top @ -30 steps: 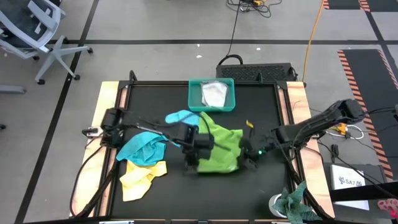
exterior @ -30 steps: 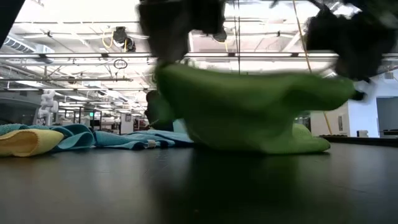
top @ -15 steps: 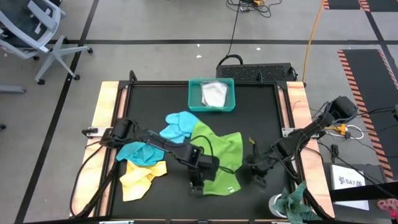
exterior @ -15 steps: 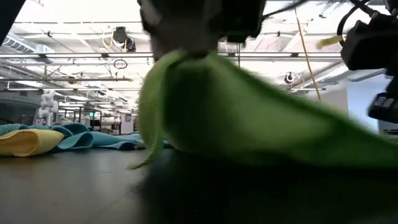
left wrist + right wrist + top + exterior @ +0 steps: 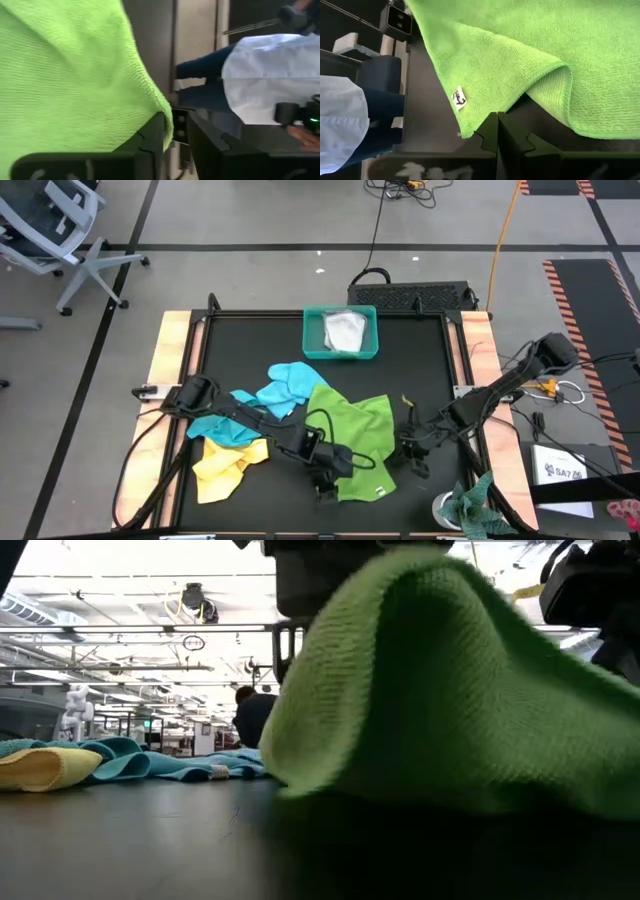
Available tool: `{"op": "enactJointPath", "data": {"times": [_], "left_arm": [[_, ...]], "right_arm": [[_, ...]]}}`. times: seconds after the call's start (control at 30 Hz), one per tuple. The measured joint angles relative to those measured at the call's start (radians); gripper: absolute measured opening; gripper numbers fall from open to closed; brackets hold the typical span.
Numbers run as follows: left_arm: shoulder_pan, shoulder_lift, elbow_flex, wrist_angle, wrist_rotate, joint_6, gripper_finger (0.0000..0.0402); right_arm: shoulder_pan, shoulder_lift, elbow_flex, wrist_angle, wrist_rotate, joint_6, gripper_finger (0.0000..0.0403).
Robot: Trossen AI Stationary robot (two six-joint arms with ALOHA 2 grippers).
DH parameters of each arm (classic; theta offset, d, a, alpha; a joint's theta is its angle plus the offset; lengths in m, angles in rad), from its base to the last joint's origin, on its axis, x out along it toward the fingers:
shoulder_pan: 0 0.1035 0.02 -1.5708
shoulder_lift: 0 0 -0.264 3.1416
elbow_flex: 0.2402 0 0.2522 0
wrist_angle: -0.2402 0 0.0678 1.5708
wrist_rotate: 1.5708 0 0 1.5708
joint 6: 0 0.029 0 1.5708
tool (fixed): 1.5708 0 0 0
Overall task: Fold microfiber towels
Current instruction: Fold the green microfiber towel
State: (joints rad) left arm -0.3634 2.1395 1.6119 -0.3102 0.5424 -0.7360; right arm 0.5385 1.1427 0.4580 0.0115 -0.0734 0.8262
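- The lime green towel (image 5: 352, 442) lies spread near the front middle of the black table (image 5: 420, 350), its long axis running from the back, beside the light blue towel (image 5: 285, 383), toward the front edge.
- The left gripper (image 5: 325, 478) sits at the towel's front left corner; in the left wrist view its fingers are opening, letting go of the hem of the green cloth (image 5: 75, 75).
- The right gripper (image 5: 412, 450) hovers just off the towel's right edge, not touching cloth. In the right wrist view its fingers are pressed together on nothing, and the towel's label (image 5: 460, 98) and front corner lie just ahead of them.
- So the towel lies between the 2 grippers: the left is letting go of its side, while the right is nearer the free corner and would have to open before taking it.
- The turquoise towel (image 5: 222, 427) and yellow towel (image 5: 222, 465) lie heaped at the left; a pale grey one (image 5: 345, 332) rests in the teal tray (image 5: 312, 340).
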Motion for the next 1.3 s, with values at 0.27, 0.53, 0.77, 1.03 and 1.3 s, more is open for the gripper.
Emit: {"op": "enactJointPath", "data": {"times": [0.27,0.53,0.77,1.03,1.3], "left_arm": [[-0.037,0.0,0.0,0.006,-0.003,-0.064,0.0151],[0.019,0.0,0.0,0.005,-0.163,-0.127,0.0172],[0.087,0.0,0.0,-0.042,-0.343,-0.119,0.0154],[0.143,0.0,-0.001,-0.18,-0.455,-0.08,0.0147],[0.126,0.0,-0.001,-0.218,-0.448,-0.053,0.0147]], "right_arm": [[0.0,-0.043,0.0,-0.084,0.037,-0.02,0.0],[-0.015,-0.043,0.0,-0.115,0.208,-0.059,0.0],[-0.008,-0.017,0.0,-0.06,0.23,-0.035,0.0],[0.104,0.124,0.0,0.121,0.123,0.024,0.0],[0.146,0.365,0.121,0.161,0.094,-0.014,0.0]]}}
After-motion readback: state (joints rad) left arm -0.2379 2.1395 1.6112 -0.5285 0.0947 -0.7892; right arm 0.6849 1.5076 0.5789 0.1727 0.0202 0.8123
